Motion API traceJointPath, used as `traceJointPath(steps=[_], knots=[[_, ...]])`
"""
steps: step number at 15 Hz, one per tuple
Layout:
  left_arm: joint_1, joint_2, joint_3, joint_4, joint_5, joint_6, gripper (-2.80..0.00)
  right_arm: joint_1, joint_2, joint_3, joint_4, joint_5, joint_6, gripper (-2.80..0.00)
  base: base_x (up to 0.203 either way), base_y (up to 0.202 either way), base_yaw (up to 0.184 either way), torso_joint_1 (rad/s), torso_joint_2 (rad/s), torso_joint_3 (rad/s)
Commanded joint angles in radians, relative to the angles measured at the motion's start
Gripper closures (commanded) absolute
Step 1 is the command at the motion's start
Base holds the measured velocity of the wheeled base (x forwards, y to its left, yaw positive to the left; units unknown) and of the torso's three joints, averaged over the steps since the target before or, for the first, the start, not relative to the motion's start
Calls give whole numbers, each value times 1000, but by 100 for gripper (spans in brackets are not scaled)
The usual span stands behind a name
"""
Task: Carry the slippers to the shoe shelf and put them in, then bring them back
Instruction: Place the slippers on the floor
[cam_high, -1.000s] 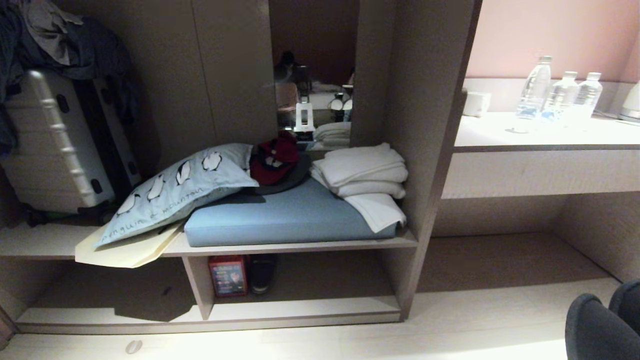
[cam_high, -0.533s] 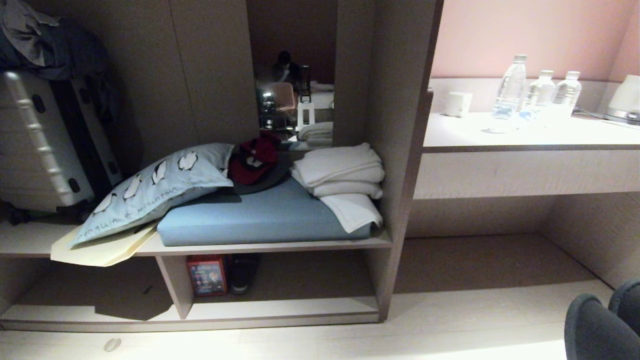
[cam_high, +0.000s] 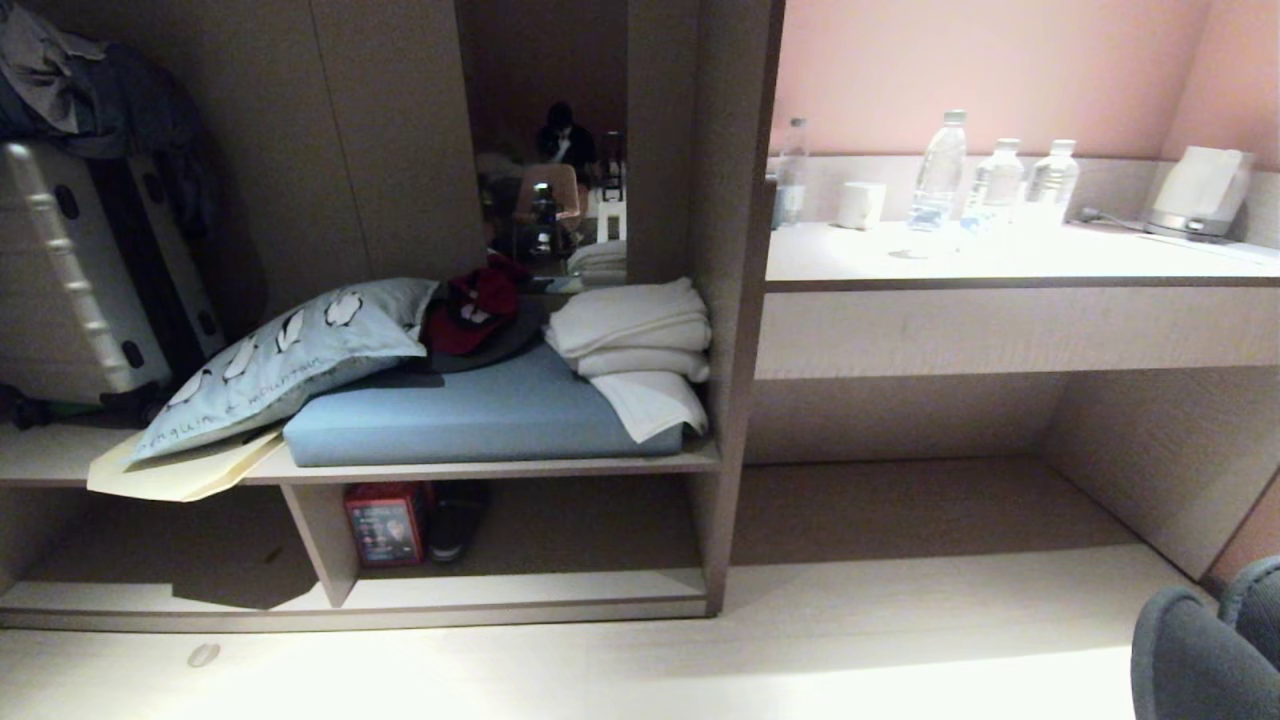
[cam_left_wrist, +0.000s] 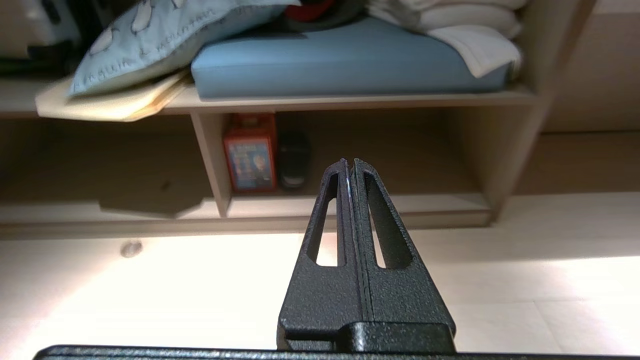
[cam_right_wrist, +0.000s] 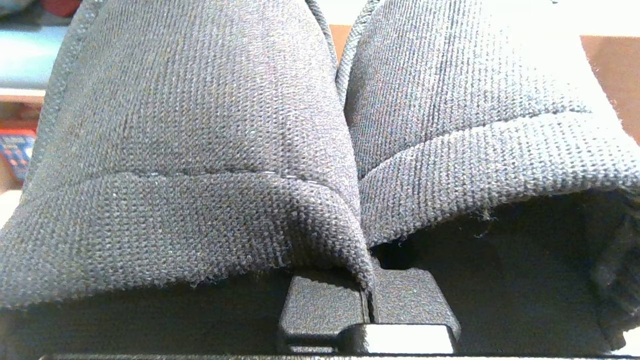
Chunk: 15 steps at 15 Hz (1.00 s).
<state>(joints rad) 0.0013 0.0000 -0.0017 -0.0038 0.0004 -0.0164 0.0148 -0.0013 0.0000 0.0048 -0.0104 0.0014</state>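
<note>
Swung rightward past the shoe shelf (cam_high: 520, 585); slippers (cam_right_wrist: 320, 150) pinched at adjoining inner edges by right gripper (cam_right_wrist: 369, 300), left gripper (cam_left_wrist: 350, 167) closed, empty; risked slipping from so slight a hold.

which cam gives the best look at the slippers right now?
Right wrist view: the slippers fill the frame, side by side, their inner edges pinched in the right gripper. Head view shows only their toes at its lower right corner. Left wrist view shows none.
</note>
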Motion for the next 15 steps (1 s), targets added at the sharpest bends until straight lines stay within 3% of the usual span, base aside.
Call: traceJointPath(steps=[1, 6, 12, 15], knots=[[0, 2, 0, -2, 0, 0, 0, 0, 1, 2, 0, 0, 0, 0, -194, -193, 5, 1, -1, 2], [0, 2, 0, -2, 0, 0, 0, 0, 1, 2, 0, 0, 0, 0, -183, -196, 2, 0, 2, 1], [0, 2, 0, -2, 0, 7, 0, 0, 1, 2, 0, 0, 0, 0, -6, -140, -2, 2, 2, 2], [0, 0, 0, -2, 0, 6, 0, 0, 1, 2, 0, 0, 0, 0, 0, -21, 1, 0, 0, 1]])
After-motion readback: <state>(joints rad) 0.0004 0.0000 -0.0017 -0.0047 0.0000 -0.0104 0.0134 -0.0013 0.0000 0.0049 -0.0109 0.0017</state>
